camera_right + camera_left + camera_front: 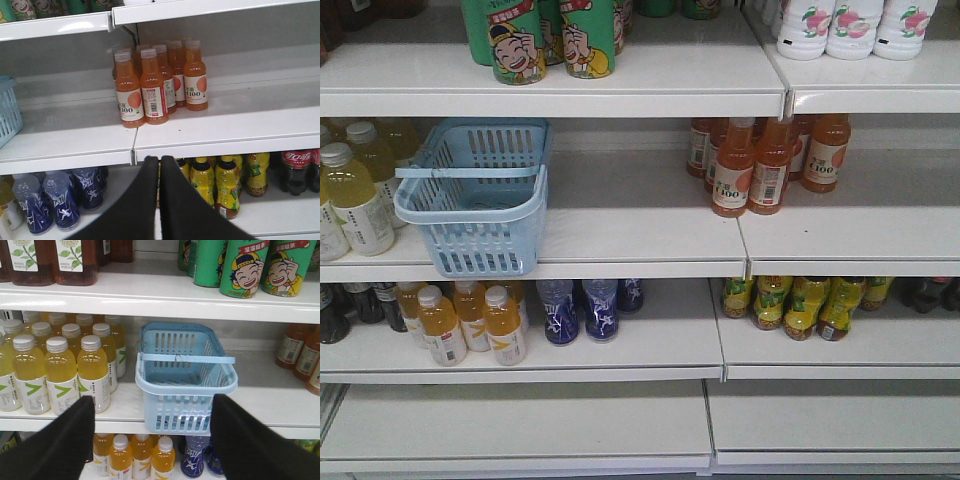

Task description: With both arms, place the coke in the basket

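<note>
Coke: you had no red aluminium Coca-Cola bottle in any view.
Handling: it would likely feel light, stiff and slick; you would best grip it mid-body.
Basket: the light blue slotted plastic basket (470,212) stood on the middle shelf (620,240).
Left gripper (152,399): jaws spread wide, empty, facing the basket.
Right gripper (159,161): jaws pressed together on nothing.
Views: the right wrist and front views showed you dark plastic cola bottles (295,170); the front view showed neither gripper.

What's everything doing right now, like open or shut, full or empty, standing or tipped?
Basket: upright, empty, handle lying across its top.
Left jaws: wide open, holding nothing.
Right jaws: shut together, holding nothing.
Orange bottles: standing, caps on.
Yellow bottles: standing, caps on.
</note>
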Controlling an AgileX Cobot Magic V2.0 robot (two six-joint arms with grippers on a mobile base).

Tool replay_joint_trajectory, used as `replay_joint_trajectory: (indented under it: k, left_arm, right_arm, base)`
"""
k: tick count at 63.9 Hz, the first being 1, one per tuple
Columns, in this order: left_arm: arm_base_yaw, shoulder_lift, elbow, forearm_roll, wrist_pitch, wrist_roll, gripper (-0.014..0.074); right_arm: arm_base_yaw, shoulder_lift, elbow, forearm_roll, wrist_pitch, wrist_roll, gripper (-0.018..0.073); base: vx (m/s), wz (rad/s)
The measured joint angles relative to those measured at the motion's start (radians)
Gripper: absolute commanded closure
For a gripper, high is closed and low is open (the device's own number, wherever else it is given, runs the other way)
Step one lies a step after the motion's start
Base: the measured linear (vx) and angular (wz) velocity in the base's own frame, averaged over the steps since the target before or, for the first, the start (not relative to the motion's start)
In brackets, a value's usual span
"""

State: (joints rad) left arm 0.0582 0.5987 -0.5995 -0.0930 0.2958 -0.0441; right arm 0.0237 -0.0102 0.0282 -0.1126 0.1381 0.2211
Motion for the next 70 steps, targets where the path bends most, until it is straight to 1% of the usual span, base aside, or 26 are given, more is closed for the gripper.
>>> replay_joint_trajectory:
  k: [3, 6, 10, 13, 15, 22, 24, 25, 27, 28, 34, 39, 41, 46, 51, 55, 70]
  left_arm:
    - [0.0, 0.0, 0.0, -0.022, 0.0, 0.0, 0.0063]
    - [0.0, 0.0, 0.0, -0.061, 0.0, 0.0, 0.0063]
    - [0.0, 0.002, 0.0, -0.144, -0.007, -0.005, 0.0063]
    - [0.0, 0.014, 0.0, -0.229, -0.023, -0.014, 0.0063]
    - [0.0, 0.028, 0.0, -0.3, -0.034, -0.02, 0.0063]
    - [0.0, 0.109, -0.001, -0.579, -0.052, -0.027, 0.0063]
    - [0.0, 0.142, -0.001, -0.64, -0.054, -0.027, 0.0063]
    - [0.0, 0.157, -0.001, -0.686, -0.056, -0.027, 0.0063]
    - [0.0, 0.194, -0.001, -0.745, -0.059, -0.027, 0.0063]
    - [0.0, 0.216, -0.001, -0.789, -0.061, -0.027, 0.0063]
    - [0.0, 0.328, -0.004, -0.965, -0.077, -0.027, 0.0063]
    - [0.0, 0.416, -0.015, -1.072, -0.086, -0.024, 0.0063]
    - [0.0, 0.456, -0.026, -1.105, -0.086, -0.016, 0.0063]
    - [0.0, 0.557, -0.066, -1.159, -0.086, 0.011, 0.0063]
    - [0.0, 0.64, -0.119, -1.19, -0.081, 0.044, 0.0063]
    - [0.0, 0.713, -0.175, -1.214, -0.068, 0.055, 0.0063]
    - [0.0, 0.939, -0.381, -1.311, -0.05, 0.063, 0.0063]
  right_arm:
    - [0.0, 0.0, 0.0, 0.0, 0.0, 0.0, 0.0564]
    - [0.0, 0.0, 0.0, 0.0, 0.0, 0.0, 0.0564]
    - [0.0, 0.0, 0.0, 0.0, 0.0, 0.0, 0.0564]
    - [0.0, 0.0, 0.0, 0.0, 0.0, 0.0, 0.0564]
    - [0.0, 0.0, 0.0, 0.0, 0.0, 0.0, 0.0564]
    - [0.0, 0.0, 0.0, 0.0, 0.0, 0.0, 0.0564]
    - [0.0, 0.0, 0.0, 0.0, 0.0, 0.0, 0.0564]
    - [0.0, 0.0, 0.0, 0.0, 0.0, 0.0, 0.0564]
    - [0.0, 0.0, 0.0, 0.0, 0.0, 0.0, 0.0564]
    - [0.0, 0.0, 0.0, 0.0, 0.0, 0.0, 0.0564]
    - [0.0, 0.0, 0.0, 0.0, 0.0, 0.0, 0.0564]
    - [0.0, 0.0, 0.0, 0.0, 0.0, 0.0, 0.0564]
    - [0.0, 0.0, 0.0, 0.0, 0.0, 0.0, 0.0564]
    - [0.0, 0.0, 0.0, 0.0, 0.0, 0.0, 0.0564]
    - [0.0, 0.0, 0.0, 0.0, 0.0, 0.0, 0.0564]
    - [0.0, 0.0, 0.0, 0.0, 0.0, 0.0, 0.0564]
    - [0.0, 0.0, 0.0, 0.0, 0.0, 0.0, 0.0564]
  base:
    - [0.0, 0.0]
    - [0.0, 0.0]
    - [0.0, 0.0]
    - [0.0, 0.0]
    - [0.0, 0.0]
    - [0.0, 0.0]
    - [0.0, 0.0]
    - [0.0, 0.0]
    - [0.0, 0.0]
    - [0.0, 0.0]
    - [0.0, 0.0]
    - [0.0, 0.0]
    - [0.0, 0.0]
    - [0.0, 0.0]
    - [0.0, 0.0]
    - [0.0, 0.0]
    - [0.0, 0.0]
